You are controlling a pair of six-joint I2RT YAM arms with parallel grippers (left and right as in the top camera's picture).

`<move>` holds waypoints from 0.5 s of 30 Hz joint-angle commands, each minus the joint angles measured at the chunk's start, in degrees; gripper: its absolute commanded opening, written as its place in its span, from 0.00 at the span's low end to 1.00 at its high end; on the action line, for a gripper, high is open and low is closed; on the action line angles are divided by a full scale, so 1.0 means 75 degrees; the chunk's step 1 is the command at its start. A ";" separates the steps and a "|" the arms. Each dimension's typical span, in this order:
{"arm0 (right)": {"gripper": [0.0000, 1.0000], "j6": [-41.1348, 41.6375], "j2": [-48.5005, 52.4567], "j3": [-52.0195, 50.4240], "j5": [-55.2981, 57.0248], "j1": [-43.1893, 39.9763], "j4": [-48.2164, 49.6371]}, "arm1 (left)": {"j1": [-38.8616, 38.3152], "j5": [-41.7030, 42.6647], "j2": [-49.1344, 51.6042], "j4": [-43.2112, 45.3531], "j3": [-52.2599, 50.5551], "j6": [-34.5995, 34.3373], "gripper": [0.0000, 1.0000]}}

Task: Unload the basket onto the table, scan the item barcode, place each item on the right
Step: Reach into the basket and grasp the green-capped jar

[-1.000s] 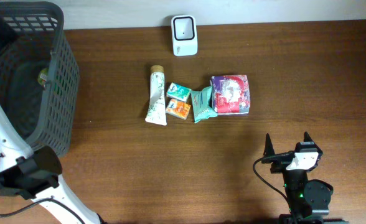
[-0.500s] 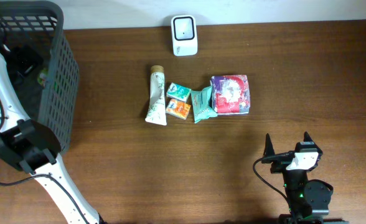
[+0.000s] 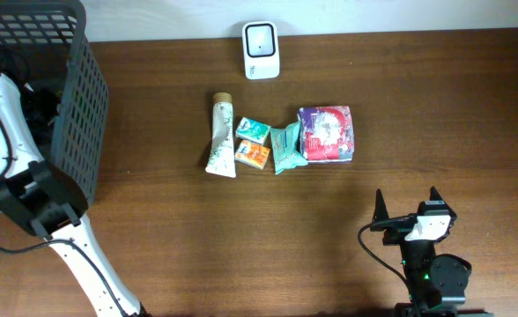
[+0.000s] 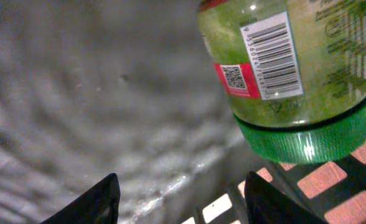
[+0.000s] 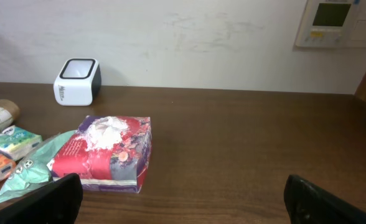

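A green bottle (image 4: pixel 289 56) with a green cap (image 4: pixel 307 137) lies in the dark mesh basket (image 3: pixel 78 106), its barcode label (image 4: pixel 273 53) facing the left wrist camera. My left gripper (image 4: pixel 182 186) is down inside the basket, just short of the bottle. Its jaws stand apart, with only the basket floor between them. In the overhead view that gripper is hidden in the basket and only the white left arm (image 3: pixel 3 114) shows. The white scanner (image 3: pixel 261 38) stands at the table's back edge. My right gripper (image 3: pixel 408 204) rests open near the front right.
In the middle of the table lie a tube (image 3: pixel 221 136), two small boxes (image 3: pixel 254 130) (image 3: pixel 253 155), a teal pouch (image 3: pixel 285 148) and a red and purple pack (image 3: pixel 327 134). The basket fills the back left corner.
My left arm has dropped deeper into the basket, its elbow rising along the basket's near wall. The right arm and the table items have not moved.
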 commanded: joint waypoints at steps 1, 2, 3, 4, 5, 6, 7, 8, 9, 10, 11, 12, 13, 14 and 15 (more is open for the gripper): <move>0.99 0.0006 -0.0044 -0.0061 0.0038 0.0047 -0.0009 | 0.0195 0.0026 -0.1489 -0.0338 0.0009 0.0064 0.59; 0.99 0.0006 -0.0044 -0.0061 0.0038 0.0047 -0.0009 | 0.0198 0.0026 -0.1897 -0.0478 0.0009 0.0064 0.62; 0.99 0.0006 -0.0044 -0.0061 0.0038 0.0047 -0.0009 | 0.0198 0.0023 -0.2203 -0.0659 0.0009 0.0067 0.65; 0.99 0.0006 -0.0044 -0.0061 0.0038 0.0047 -0.0012 | 0.0198 0.0050 -0.2518 -0.0804 0.0009 0.0163 0.64; 0.99 0.0006 -0.0044 -0.0061 0.0038 0.0047 -0.0009 | 0.0198 0.0090 -0.2809 -0.0807 0.0006 0.0635 0.45; 0.99 0.0006 -0.0044 -0.0061 0.0038 0.0047 -0.0009 | 0.0189 0.0114 -0.3002 -0.0807 -0.0055 0.0860 0.32; 0.99 0.0006 -0.0044 -0.0061 0.0038 0.0047 -0.0012 | 0.0175 0.0070 -0.3235 -0.0807 -0.0265 0.0868 0.21; 0.99 0.0006 -0.0044 -0.0061 0.0038 0.0047 -0.0009 | 0.0175 -0.0125 -0.3547 -0.0807 -0.0691 0.0866 0.00; 0.99 0.0006 -0.0044 -0.0061 0.0038 0.0047 -0.0009 | 0.0175 -0.0702 -0.3987 -0.0807 -0.1495 0.0650 0.00; 0.99 0.0006 -0.0044 -0.0061 0.0038 0.0047 -0.0012 | 0.0230 -0.1614 -0.4508 -0.0804 -0.2681 -0.0256 0.00; 0.99 0.0006 -0.0044 -0.0061 0.0038 0.0047 -0.0012 | 0.0437 -0.2282 -0.4791 -0.0801 -0.3614 -0.0944 0.00; 0.99 0.0006 -0.0044 -0.0061 0.0038 0.0047 -0.0009 | 0.0600 -0.2352 -0.4797 -0.0769 -0.3885 -0.1099 0.00; 0.99 0.0006 -0.0044 -0.0061 0.0038 0.0047 -0.0009 | 0.0781 -0.2355 -0.4794 -0.0726 -0.4092 -0.1192 0.00; 0.99 0.0006 -0.0044 -0.0061 0.0038 0.0047 -0.0009 | 0.0933 -0.2320 -0.4794 -0.0807 -0.4109 -0.1352 0.00; 0.99 0.0006 -0.0044 -0.0061 0.0038 0.0047 -0.0012 | 0.0988 -0.2180 -0.4835 -0.0807 -0.4109 -0.1349 0.00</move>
